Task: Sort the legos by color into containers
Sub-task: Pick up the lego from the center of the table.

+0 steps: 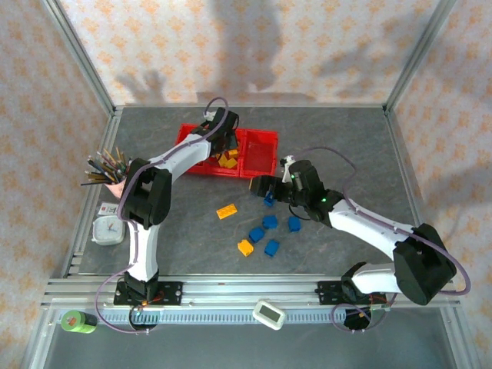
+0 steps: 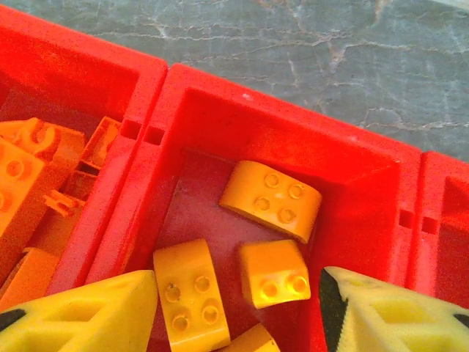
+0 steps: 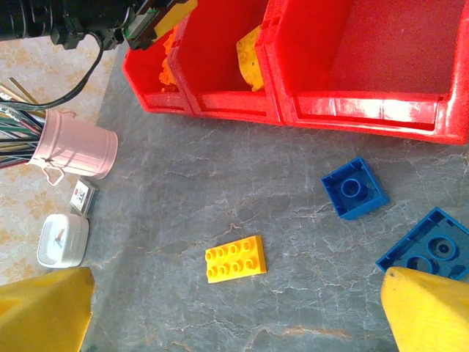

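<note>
**Over the middle bin: left jaws apart, yellow load lying below**

Legos first. We counted four curved yellow bricks [image 2: 271, 199] lying on the floor of the middle compartment of the red containers [image 2: 220, 86], with orange pieces [image 2: 29, 169] piled in the compartment to its left. Colour split looked right. The third compartment [image 3: 381, 44] showed no brick in the part we could see, so we took it as the blue slot.

On the table [image 1: 346, 138], a flat yellow brick [image 3: 235, 259], a yellow-orange one [image 1: 245, 247] and several blue bricks [image 1: 270, 222] lay loose in front of the tray. By our read these were unsorted, so the job was roughly half done.

Left gripper [image 2: 238, 293] hung directly over the middle compartment, partly open, with nothing pinched. One yellow brick lined up with the gap but sat on the bin floor, so we judged this a drop position, not a grip.

Right gripper [image 3: 234, 315] hovered low over the loose cluster, jaws at full spread and empty, with blue bricks just ahead. We judged it was placed to take a blue one. The wide spread made sense, since the bricks lay at odd angles.

Pink cup of pencils [image 3: 77, 143] and white timer [image 3: 62, 240] stood off to the left, well apart from the loose bricks.
</note>
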You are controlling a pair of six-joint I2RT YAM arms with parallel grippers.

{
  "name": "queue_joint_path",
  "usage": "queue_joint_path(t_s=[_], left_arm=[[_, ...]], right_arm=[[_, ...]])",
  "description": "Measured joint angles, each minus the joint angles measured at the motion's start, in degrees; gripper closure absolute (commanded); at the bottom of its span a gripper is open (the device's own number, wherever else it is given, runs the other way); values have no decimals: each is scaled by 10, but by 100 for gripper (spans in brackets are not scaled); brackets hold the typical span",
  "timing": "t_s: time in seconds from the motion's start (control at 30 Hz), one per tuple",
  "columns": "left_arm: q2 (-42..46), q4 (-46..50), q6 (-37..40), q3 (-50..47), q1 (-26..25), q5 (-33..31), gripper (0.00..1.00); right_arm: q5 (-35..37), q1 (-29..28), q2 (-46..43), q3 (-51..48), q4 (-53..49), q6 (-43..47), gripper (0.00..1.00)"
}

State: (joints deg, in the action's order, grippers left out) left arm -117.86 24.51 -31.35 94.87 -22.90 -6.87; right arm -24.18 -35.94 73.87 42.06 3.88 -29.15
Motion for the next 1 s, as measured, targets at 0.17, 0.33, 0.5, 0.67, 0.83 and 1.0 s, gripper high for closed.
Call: queue_joint_path(t_s=[0.17, 0.33, 0.5, 0.67, 0.83, 1.0], left_arm=[[59, -5, 0, -59, 0, 20, 36], [174, -14, 0, -177, -16, 37, 36], [248, -35, 0, -285, -66, 50, 34], [256, -45, 0, -359, -110, 65, 31], [255, -59, -1, -397, -125, 76, 26], [236, -76, 0, -410, -125, 79, 23]], right_arm=[[-1, 0, 0, 0, -5, 4, 0], [-5, -3, 0, -2, -15, 9, 0], [-4, -26, -8, -25, -17, 13, 0], [2, -58, -17, -55, -17, 12, 0], [7, -67, -19, -80, -14, 3, 0], [18, -67, -38, -92, -14, -5, 0]])
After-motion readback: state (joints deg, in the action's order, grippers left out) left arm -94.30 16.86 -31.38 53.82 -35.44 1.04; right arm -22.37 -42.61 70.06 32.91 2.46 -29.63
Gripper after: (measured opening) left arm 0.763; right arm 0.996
